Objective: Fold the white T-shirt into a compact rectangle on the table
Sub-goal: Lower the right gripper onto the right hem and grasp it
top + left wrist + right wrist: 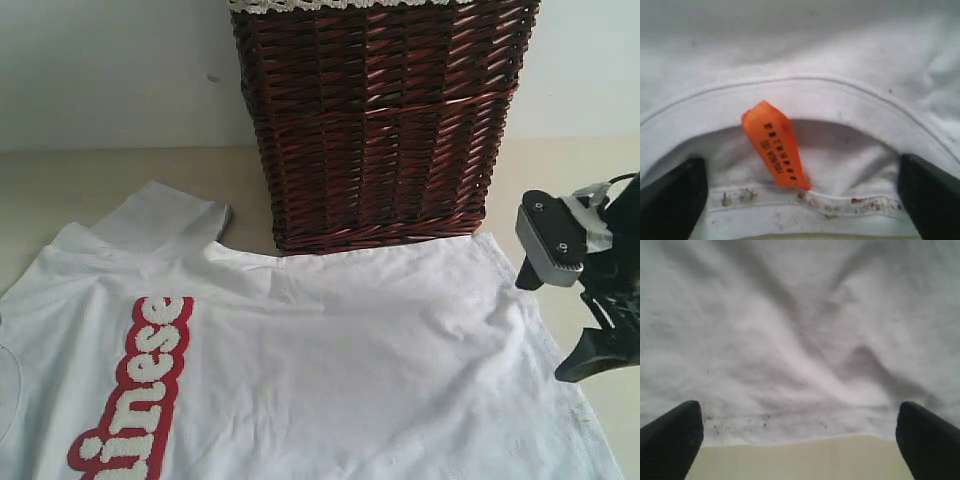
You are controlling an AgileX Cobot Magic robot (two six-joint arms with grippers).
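Right claw (545,330): jaws spread wide, holding nothing. It is poised at the hem end of the shirt (350,350).
Right claw, wrist view: the hem (790,436) runs straight across from one jaw to the other. A strip of bare table (800,462) lies on the claw's side of it, and the cloth spreads away beyond.
Left claw (800,160): jaws also wide apart and empty. It is out of the exterior view.
Left claw, wrist view: the collar (815,92) arches between the jaws, and the orange tag (775,150) sits roughly midway between them.
Contact: I cannot tell whether either claw touches the cloth.
Shirt: spread flat and face up on the table, covering most of its near part. One sleeve (165,215) points toward the far edge.
Long axis: collar to hem, running along the table's far edge. The red lettering (140,390) runs across that axis.
Nearer arm: the left for the neck end and the right for the hem end. Each claw faces its own short end squarely.
Coming move, as I judge it: each claw takes the edge in front of it, so the fold would turn along the long axis.
Basket (380,130): stands toward the far edge, with its base just touching the shirt's far side. A lift toward that edge would have little room.
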